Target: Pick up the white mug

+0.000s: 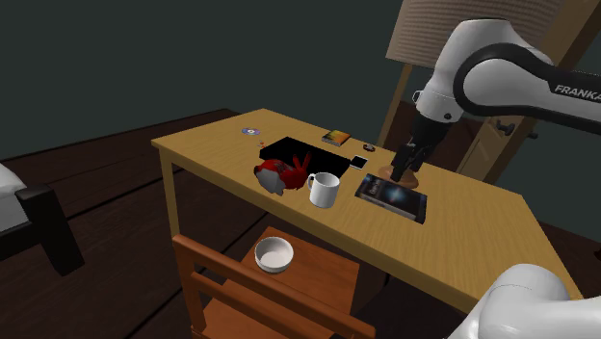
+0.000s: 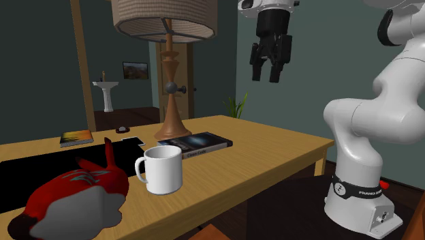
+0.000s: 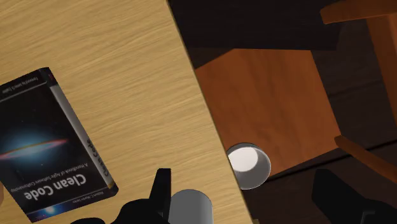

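Judged to be at the approach step, ahead of any grasp. Hovers high over the table [image 1: 462, 231] with the gripper [image 2: 268, 73] spread wide, clasping nothing. Finds the white mug [image 1: 325, 190] upright near the table edge, at 9 o'clock from the book [image 1: 392, 195] in the shoulder view. Next, probably: shift over the mug, descend, straddle its wall, close.

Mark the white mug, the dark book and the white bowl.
white mug [image 2: 165, 172]: second exterior view, on its side wall
dark book [image 3: 44, 146]: wrist view, middle of its cover
white bowl [image 1: 274, 256]: shoulder view, its inner hollow
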`<state>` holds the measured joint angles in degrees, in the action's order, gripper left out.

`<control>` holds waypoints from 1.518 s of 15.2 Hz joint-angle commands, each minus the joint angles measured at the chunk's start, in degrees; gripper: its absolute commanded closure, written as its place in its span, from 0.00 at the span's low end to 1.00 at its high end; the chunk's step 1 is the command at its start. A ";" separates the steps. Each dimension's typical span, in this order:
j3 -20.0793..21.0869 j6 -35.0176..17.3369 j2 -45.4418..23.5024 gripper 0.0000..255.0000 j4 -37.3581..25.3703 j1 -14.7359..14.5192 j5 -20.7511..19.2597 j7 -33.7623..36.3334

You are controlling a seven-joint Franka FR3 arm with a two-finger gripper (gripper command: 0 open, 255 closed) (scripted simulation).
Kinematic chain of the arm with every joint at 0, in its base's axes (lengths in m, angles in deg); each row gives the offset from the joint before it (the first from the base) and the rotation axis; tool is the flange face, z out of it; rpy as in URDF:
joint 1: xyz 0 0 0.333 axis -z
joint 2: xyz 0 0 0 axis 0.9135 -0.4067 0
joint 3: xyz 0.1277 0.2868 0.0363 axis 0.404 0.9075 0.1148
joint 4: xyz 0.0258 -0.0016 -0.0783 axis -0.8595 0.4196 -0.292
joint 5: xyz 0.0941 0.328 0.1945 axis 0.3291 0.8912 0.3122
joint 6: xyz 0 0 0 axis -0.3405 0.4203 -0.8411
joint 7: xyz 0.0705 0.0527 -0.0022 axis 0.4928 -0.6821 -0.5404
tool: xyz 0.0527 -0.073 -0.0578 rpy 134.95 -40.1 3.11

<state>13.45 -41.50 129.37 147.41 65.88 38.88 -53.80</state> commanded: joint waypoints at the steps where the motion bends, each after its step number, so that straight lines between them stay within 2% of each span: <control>1: 0.00 0.00 0.00 0.00 0.00 0.00 0.00 0.00; 12: -5.02 -14.85 -23.07 0.00 -6.47 0.02 0.46 -3.35; 18: -7.27 -20.02 -36.72 0.00 -13.79 -0.04 2.73 -6.04; 23: -8.44 -22.38 -48.38 0.00 -21.92 0.46 5.68 -8.64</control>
<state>5.28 -63.47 83.78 127.65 66.16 43.81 -61.73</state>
